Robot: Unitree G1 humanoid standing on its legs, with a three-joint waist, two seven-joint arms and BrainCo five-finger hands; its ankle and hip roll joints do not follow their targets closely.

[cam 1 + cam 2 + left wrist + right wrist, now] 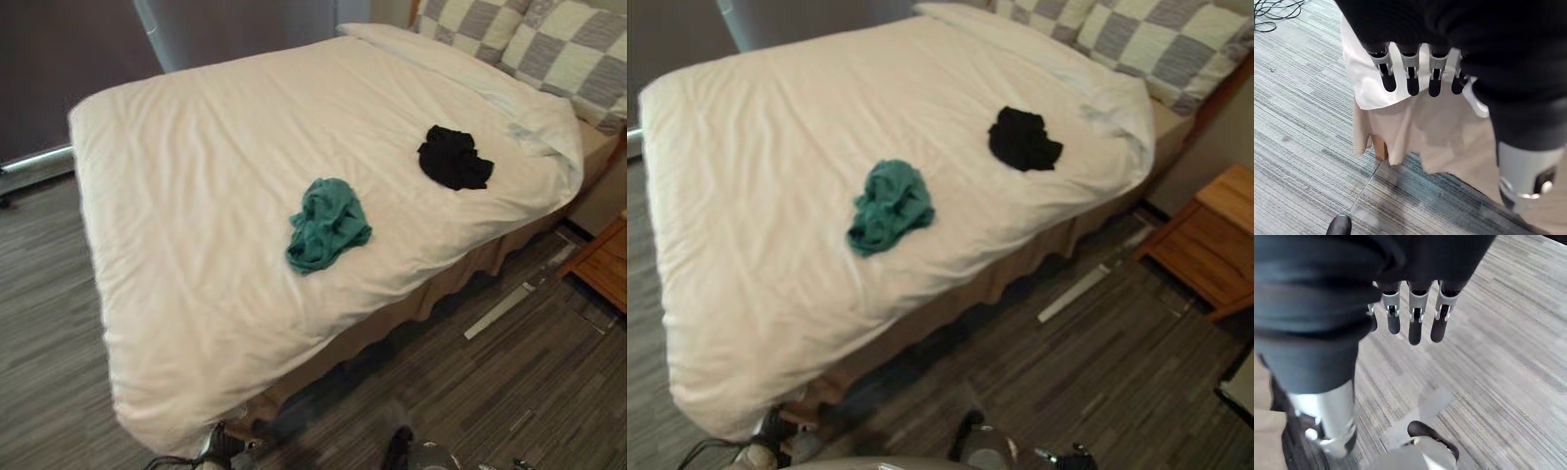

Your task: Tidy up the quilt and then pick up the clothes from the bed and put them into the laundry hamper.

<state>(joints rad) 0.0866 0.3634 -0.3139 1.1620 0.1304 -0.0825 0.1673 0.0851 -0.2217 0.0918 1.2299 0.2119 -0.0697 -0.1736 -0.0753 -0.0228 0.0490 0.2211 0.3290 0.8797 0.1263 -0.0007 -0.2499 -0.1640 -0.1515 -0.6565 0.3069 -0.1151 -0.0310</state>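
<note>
Already the quilt point(216, 196) lies spread flat over the bed, so the green garment point(328, 223) and black garment point(454, 157) sit bunched on top awaiting pickup, while the left hand point(1410, 73) and right hand point(1413, 318) hang relaxed, straight-fingered and empty, above the floor point(1508, 357).

Soft matt cloth quilt point(216, 196), crumpled teal garment point(328, 224), wood-grain floor point(509, 392), polished wooden nightstand point(1215, 245)
</note>
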